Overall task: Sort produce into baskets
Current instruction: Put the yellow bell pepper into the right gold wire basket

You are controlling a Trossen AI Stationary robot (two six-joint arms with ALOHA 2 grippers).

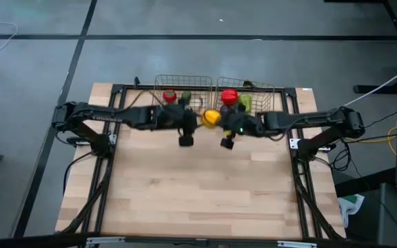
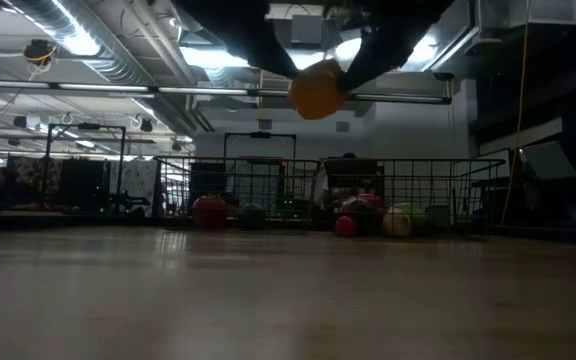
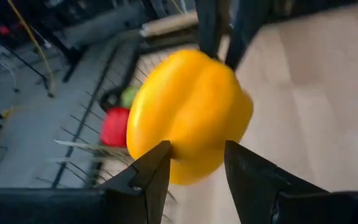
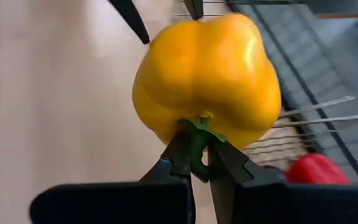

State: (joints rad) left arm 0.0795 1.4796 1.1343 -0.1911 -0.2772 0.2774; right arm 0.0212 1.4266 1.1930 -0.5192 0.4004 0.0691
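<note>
A yellow pepper is held in the air between my two grippers, just in front of the two wire baskets at the table's far edge. My right gripper is shut on its green stem. My left gripper is open, with its fingertips at the pepper's blunt end, one on either side. I cannot tell whether they touch it. A red tomato lies in the left basket. A red pepper and green pieces lie in the right basket. My right gripper pinches the pepper's green stem between its two fingertips. The fingers come slanting down from the table's right. The pepper lies on its side beyond the fingertips, stem toward the right, lifted well clear of the table.
Both baskets stand side by side against the far edge; in the low view they hold several pieces. The wooden table top stretches bare toward the near edge. A black frame runs along the table's sides.
</note>
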